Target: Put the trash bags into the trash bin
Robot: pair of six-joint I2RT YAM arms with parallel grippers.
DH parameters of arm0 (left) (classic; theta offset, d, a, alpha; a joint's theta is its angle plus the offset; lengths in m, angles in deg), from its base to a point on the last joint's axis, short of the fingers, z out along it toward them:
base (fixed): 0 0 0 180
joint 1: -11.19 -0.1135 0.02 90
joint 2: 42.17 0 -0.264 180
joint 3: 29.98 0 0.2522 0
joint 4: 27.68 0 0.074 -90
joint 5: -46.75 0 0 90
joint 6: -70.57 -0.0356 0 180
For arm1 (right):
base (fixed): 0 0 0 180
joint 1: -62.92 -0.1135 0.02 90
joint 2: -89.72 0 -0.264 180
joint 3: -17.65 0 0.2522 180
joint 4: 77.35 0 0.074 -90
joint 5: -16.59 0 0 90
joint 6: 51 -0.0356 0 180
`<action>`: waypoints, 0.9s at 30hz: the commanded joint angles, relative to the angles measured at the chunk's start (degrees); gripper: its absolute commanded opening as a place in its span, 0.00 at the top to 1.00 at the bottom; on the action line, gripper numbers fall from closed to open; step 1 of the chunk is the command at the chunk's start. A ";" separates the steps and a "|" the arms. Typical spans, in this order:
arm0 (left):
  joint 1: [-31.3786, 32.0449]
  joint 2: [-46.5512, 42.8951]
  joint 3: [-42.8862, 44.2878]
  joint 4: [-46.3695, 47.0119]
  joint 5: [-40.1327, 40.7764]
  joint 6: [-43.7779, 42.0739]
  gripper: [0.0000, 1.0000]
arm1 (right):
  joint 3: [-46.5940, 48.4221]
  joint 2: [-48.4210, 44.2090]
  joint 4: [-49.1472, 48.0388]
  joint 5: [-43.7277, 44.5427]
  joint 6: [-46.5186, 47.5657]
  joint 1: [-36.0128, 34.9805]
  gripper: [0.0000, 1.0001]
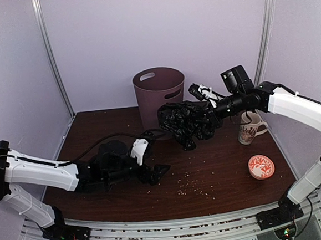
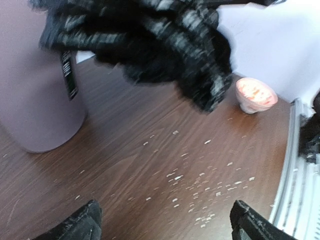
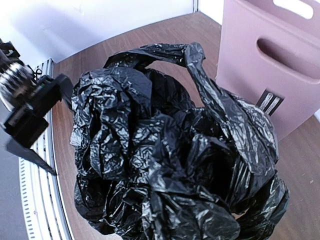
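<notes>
Looking down from overhead, takes in both arms at once. Counts one trash bin, one crumpled bundle of trash bags, one mug, one small red-and-white dish and a scatter of pale crumbs on the dark wood bench. Cannot tell how many bags make up the bundle.

Bin: stands upright at the far middle of the bench, mauve-brown, round, narrowing toward the base, with slot handles cut below the rim.

Bundle: hangs clear of the bench just right of the bin, black, glossy, heavily creased.

Right tool: closed on the bundle, fingers buried in the plastic and out of sight, even from its own wrist. From that wrist, adds only the creases up close and a small black label low on the bin's wall.

Left tool: low over the near bench, spread wide, gripping nothing. From the left wrist, shows two fingertips far apart with crumbs between, the bundle overhead, the bin at left, the dish beyond.

Mug: only in the overhead view.
</notes>
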 commanded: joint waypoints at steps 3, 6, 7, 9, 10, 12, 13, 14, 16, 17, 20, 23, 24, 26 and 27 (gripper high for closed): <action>-0.05 2.96 -0.58 20.00 -12.08 4.50 0.08 | -5.61 -0.69 -4.95 -2.09 -5.67 -0.19 1.00; -0.04 9.09 3.27 21.28 -10.90 8.34 0.09 | -6.95 -1.02 -6.70 -5.07 -6.52 -0.19 1.00; -0.05 10.95 4.38 21.95 -10.13 9.45 0.09 | -7.27 -1.08 -7.01 -6.18 -6.75 -0.19 1.00; -0.05 14.00 6.10 24.30 -9.74 10.66 0.10 | -7.82 -1.20 -7.43 -7.41 -7.16 -0.23 1.00; -0.05 15.32 6.73 25.63 -9.67 10.99 0.11 | -8.28 -1.26 -7.67 -7.54 -7.36 -0.27 1.00; -0.05 17.38 7.54 28.92 -10.47 11.16 0.14 | -9.14 -1.56 -8.06 -7.26 -7.49 -0.27 1.00; -0.12 18.07 7.88 29.98 -10.69 11.06 0.16 | -9.57 -1.81 -8.22 -7.09 -7.45 -0.29 1.00; -0.25 18.59 8.04 30.81 -10.65 10.85 0.19 | -9.93 -2.16 -8.34 -6.75 -7.36 -0.28 1.00; -0.87 18.89 7.53 32.45 -10.62 10.77 0.31 | -10.67 -2.87 -8.54 -6.27 -7.24 -0.27 1.00; -1.41 18.83 6.70 33.73 -10.98 10.85 0.40 | -10.98 -3.30 -8.59 -5.82 -7.09 -0.27 1.00; -3.77 18.33 3.50 38.36 -14.33 12.01 0.62 | -11.36 -4.63 -8.07 -4.47 -6.10 -0.20 1.00; -6.50 16.98 0.67 38.97 -17.37 12.62 0.91 | -11.20 -5.23 -6.28 -2.91 -4.69 -0.06 1.00; -7.47 16.36 -0.45 38.74 -17.40 12.52 0.97 | -11.20 -5.37 -5.78 -2.53 -4.39 0.03 1.00; -8.71 14.36 -3.03 37.95 -17.28 12.15 1.00 | -11.35 -5.78 -5.03 -2.17 -3.92 0.29 1.00; -9.35 13.40 -3.95 37.29 -17.39 12.00 1.00 | -11.45 -6.01 -4.73 -2.08 -3.81 0.50 0.99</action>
